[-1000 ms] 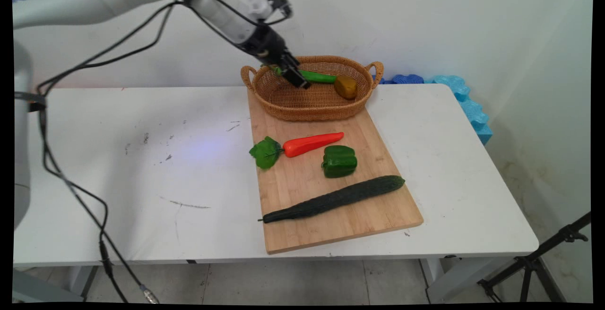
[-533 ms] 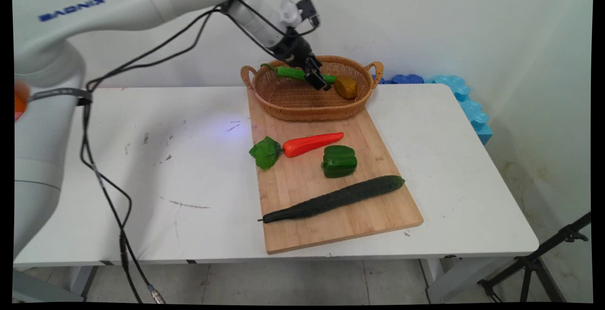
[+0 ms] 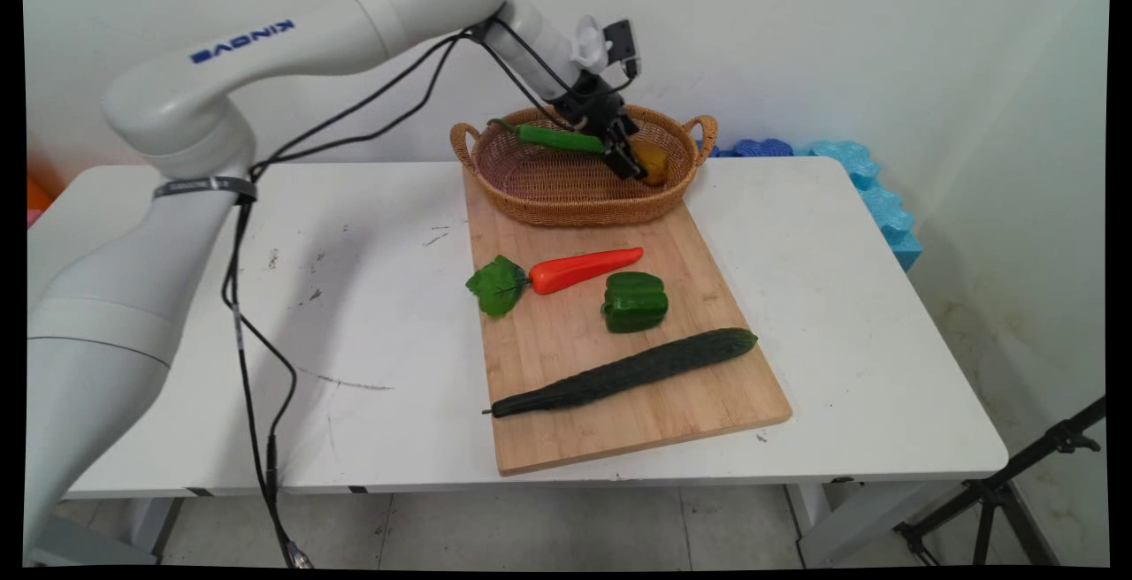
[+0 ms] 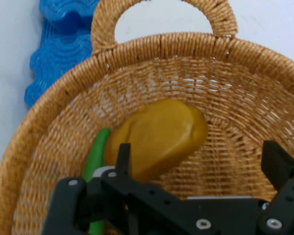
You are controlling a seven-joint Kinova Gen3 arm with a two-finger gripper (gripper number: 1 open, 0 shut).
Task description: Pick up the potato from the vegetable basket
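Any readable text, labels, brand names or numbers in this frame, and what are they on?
"KINOVA": blue lettering on the white arm link, appearing upside down in the main view.
No other text: nothing readable on the basket, the vegetables, the cutting board, or in the hand view.

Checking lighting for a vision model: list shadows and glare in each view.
Main view: even light, soft arm shadow on the table, thin shadow under the cucumber, no glare. Hand view: potato evenly lit, no glare; open jaws hide its lower edge.
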